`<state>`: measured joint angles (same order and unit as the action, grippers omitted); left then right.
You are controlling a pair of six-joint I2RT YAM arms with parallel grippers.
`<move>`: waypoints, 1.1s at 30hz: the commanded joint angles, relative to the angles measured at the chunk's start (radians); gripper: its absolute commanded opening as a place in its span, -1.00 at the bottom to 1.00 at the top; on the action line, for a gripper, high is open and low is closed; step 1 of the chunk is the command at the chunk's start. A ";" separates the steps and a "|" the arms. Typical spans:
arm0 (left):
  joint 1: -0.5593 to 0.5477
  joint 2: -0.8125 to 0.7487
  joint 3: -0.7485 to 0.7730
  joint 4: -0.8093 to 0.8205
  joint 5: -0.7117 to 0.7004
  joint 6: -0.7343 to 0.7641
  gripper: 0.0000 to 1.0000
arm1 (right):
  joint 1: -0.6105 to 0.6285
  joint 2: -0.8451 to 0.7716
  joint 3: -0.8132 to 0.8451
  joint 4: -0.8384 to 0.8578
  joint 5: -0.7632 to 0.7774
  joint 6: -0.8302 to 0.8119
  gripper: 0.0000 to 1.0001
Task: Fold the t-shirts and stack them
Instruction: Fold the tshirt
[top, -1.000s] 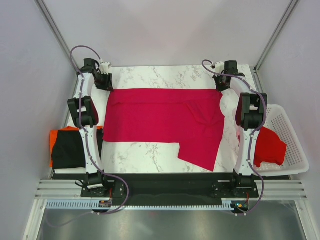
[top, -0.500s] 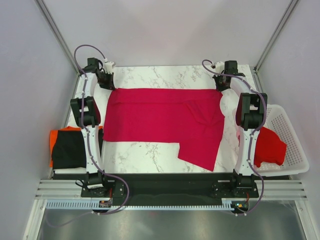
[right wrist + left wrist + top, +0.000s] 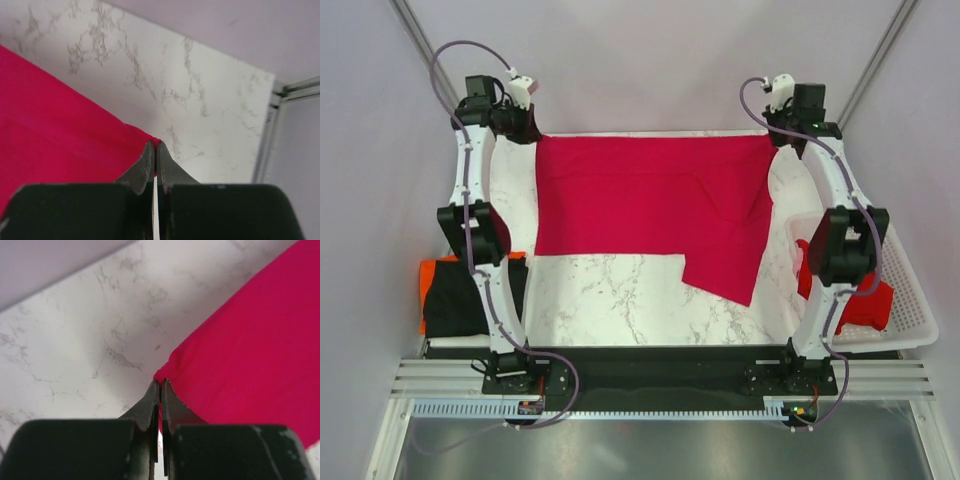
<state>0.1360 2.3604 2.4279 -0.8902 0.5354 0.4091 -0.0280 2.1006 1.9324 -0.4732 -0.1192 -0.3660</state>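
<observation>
Left wrist shows left claw (image 3: 160,386) clamped on a far corner of the crimson-pink t-shirt (image 3: 250,355), right claw (image 3: 154,146) likewise; I'd move both evenly, cloth taut

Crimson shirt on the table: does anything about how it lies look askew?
Yes. The crimson shirt is pinched at its far corners by the left gripper and right gripper, but its right side is creased and one part there reaches nearer than the rest of the hem, so it lies lopsided.
</observation>
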 commanded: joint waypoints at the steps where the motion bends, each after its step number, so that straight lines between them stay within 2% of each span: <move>1: 0.004 -0.182 -0.033 -0.003 0.069 0.003 -0.95 | -0.007 -0.209 -0.050 0.050 -0.007 -0.005 -1.00; 6: 0.005 -0.380 -0.145 0.000 0.110 0.017 -0.95 | -0.010 -0.437 -0.151 0.051 -0.028 -0.007 -1.00; 11: 0.005 -0.634 -0.398 0.077 0.109 0.037 -0.96 | -0.010 -0.704 -0.254 0.033 -0.069 -0.013 -1.00; 12: 0.007 -0.732 -0.436 0.094 0.104 0.039 -0.96 | -0.010 -0.741 -0.260 0.019 -0.073 -0.013 -1.00; 16: 0.019 -0.956 -0.607 0.144 0.081 0.065 -0.95 | -0.010 -0.956 -0.259 -0.092 -0.083 -0.024 -1.00; 19: 0.031 -1.073 -0.648 0.149 0.052 0.072 -0.95 | -0.010 -1.056 -0.236 -0.133 -0.074 -0.053 -1.00; 25: 0.037 -1.107 -0.677 0.151 0.024 0.089 -0.95 | -0.010 -1.059 -0.213 -0.173 -0.053 -0.079 -1.00; 32: 0.036 -0.929 -0.742 0.157 0.104 0.088 -0.95 | -0.010 -0.926 -0.406 -0.039 -0.115 -0.047 -1.00; 33: 0.034 -0.859 -0.747 0.158 0.115 0.091 -0.95 | -0.010 -0.901 -0.455 -0.024 -0.128 -0.045 -1.00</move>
<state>0.1665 1.3495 1.7283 -0.7418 0.6083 0.4629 -0.0315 1.1030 1.5784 -0.5518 -0.2085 -0.4213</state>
